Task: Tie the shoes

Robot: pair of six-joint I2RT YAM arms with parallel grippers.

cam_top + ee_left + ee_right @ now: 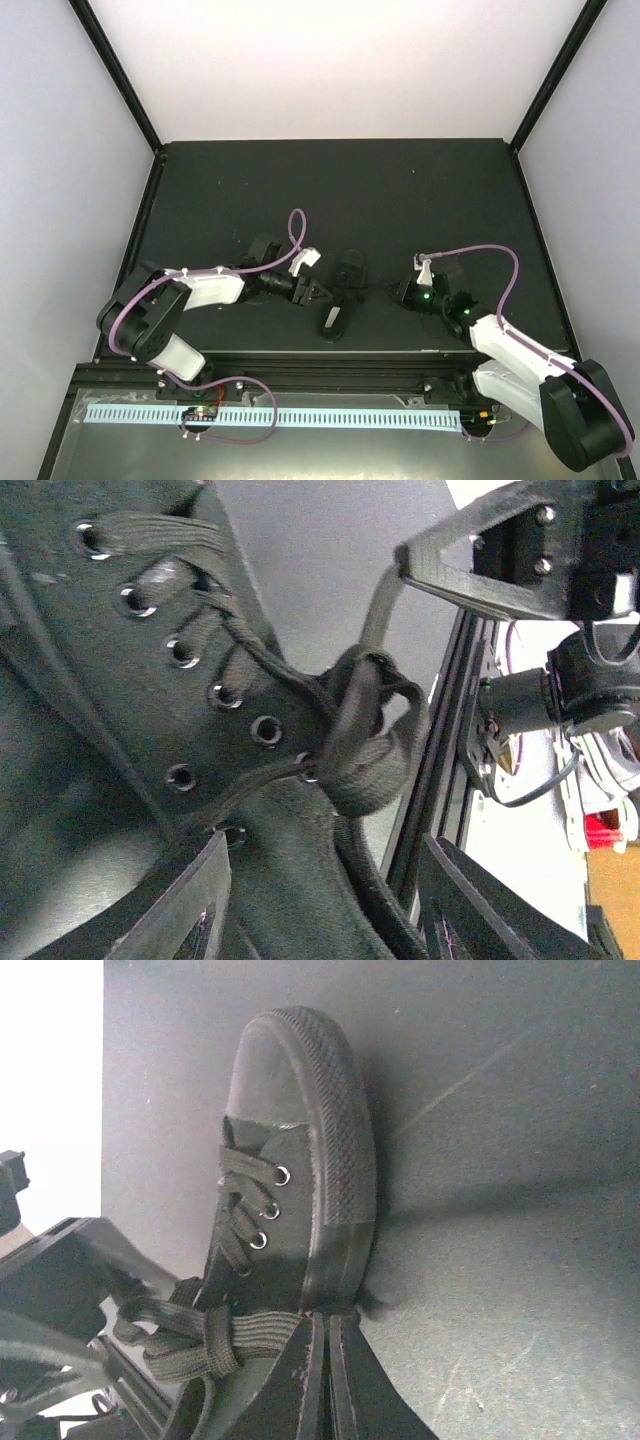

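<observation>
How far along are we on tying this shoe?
Done: a loose knot with loops sits by the top eyelets of the shoe. In hand: the right gripper is shut on a lace running from that knot; the left gripper is open. Remaining, likely: pulling it tight.

Left fingers apart, right fingers pressed together

Small black lace-up shoe on its sole, toe far, heel near, flat laces loosely knotted.
</observation>
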